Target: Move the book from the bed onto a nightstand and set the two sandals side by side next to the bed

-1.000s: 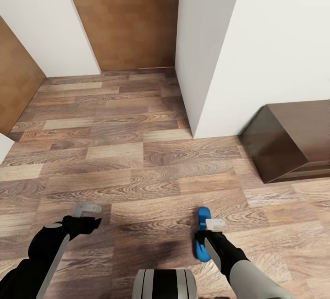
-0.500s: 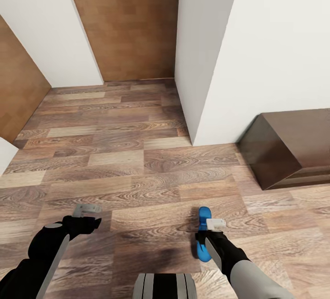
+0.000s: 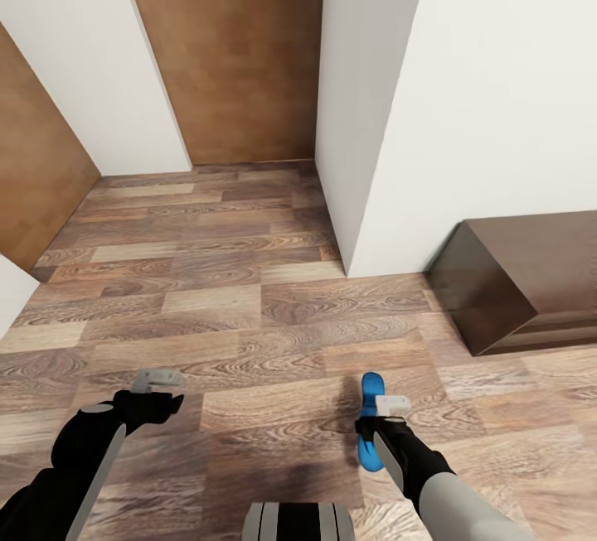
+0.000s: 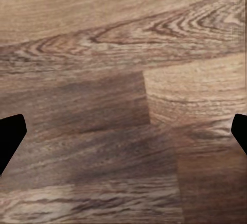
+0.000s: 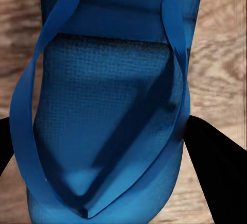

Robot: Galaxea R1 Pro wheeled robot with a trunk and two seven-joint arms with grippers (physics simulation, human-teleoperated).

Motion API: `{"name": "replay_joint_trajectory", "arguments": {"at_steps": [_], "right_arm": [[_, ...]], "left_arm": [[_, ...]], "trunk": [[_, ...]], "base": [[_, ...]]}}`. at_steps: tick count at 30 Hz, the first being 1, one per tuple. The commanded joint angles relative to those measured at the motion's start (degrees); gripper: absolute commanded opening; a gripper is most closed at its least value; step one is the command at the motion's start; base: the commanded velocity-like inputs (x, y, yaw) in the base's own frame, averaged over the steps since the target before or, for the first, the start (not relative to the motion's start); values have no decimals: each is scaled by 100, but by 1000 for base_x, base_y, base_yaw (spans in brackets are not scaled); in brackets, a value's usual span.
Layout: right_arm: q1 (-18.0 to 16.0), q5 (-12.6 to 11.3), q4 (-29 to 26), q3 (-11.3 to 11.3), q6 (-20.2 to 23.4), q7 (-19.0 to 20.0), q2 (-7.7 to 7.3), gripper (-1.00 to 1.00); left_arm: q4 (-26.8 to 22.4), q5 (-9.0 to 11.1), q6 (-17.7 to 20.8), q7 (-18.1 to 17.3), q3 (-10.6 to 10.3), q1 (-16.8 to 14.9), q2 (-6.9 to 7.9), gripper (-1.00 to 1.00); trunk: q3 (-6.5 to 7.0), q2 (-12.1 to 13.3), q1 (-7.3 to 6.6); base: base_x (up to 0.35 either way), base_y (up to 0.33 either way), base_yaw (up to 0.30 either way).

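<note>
The right gripper [image 3: 375, 423] is closed on the flat bright blue sandal [image 3: 370, 433], held low over the wood-plank floor [image 3: 249, 317]; the left gripper [image 3: 157, 389] is wide open, empty; keep the sole level in transit; the dark brown glossy nightstand [image 3: 531, 276] lies far right.

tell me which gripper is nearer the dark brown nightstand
Right. The right gripper, holding a blue sandal, sits nearer the nightstand by the white wall; the left gripper hangs across the wood floor, much farther off.
</note>
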Motion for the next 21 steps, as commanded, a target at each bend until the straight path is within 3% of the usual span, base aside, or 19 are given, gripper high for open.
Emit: {"name": "replay_joint_trajectory", "arguments": {"at_steps": [1,21], "right_arm": [[1,-15,-9,5,24,-22,-13,-100],[13,9,-14,20,-18,-19,-104,-100]], "left_arm": [[-5,8,26,-17,3,-1,2,100],[-5,-29,-16,-2,3,4,-1,100]], "trunk": [[19,0,-3],[462,27,-55]], "base": [[0,0,0],[0,0,0]]}}
